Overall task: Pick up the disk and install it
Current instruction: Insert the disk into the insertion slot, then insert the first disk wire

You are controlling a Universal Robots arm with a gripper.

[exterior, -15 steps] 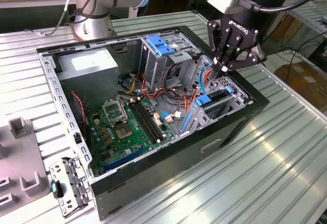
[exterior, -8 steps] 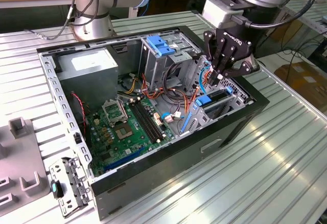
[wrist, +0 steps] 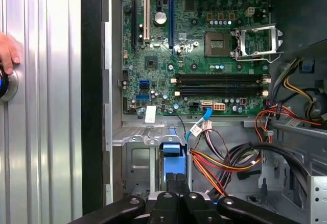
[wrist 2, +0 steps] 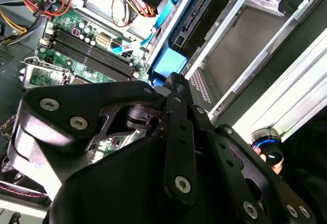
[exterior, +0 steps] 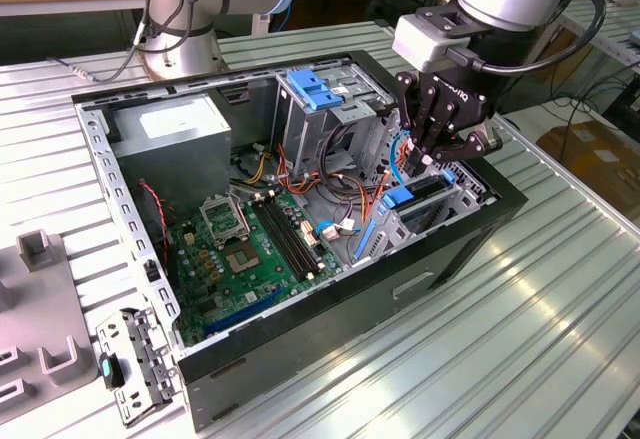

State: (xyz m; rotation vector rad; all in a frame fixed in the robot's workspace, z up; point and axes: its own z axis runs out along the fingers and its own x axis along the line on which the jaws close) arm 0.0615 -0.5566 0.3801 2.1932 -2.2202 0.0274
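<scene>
The disk (exterior: 424,190) lies slanted in the drive bay at the front corner of the open computer case (exterior: 330,319), on the exterior view's right. Its dark body (wrist 2: 196,17) has a blue plastic end (wrist: 172,152) that faces me. My black gripper (exterior: 432,159) hangs directly over that bay. In both wrist views the fingers (wrist: 171,185) stand pressed together, their tips right at the disk's blue end (wrist 2: 168,63). Nothing shows between them.
Inside the case are a green motherboard (exterior: 240,244), a grey metal box with a white sticker (exterior: 180,124), a cage with a blue latch (exterior: 315,89) and loose cables (wrist: 230,163). A person's hand (wrist: 7,50) rests on a blue-ringed button (wrist 2: 265,145) on the slatted table. Grey fixtures (exterior: 40,309) sit at the exterior view's left.
</scene>
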